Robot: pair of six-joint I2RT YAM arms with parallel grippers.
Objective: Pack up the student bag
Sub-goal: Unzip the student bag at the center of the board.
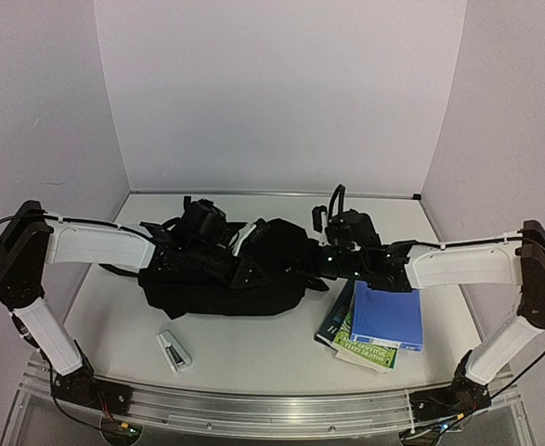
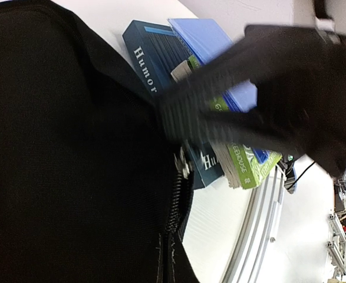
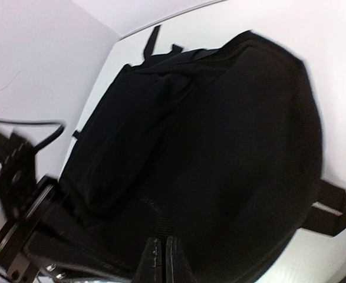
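Student bag beside navy book lettered "Humo…"; left end effector and right end effector apart, both at the bag

One student bag lay on the surface. Three books sat stacked to the right: one navy book, one green book, one blue book. One small white object lay near the front.

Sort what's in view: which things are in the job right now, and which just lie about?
In the job: bag; left gripper and right gripper, both shut at it.
Lying untouched: book stack; small white item. Probably cargo for later.
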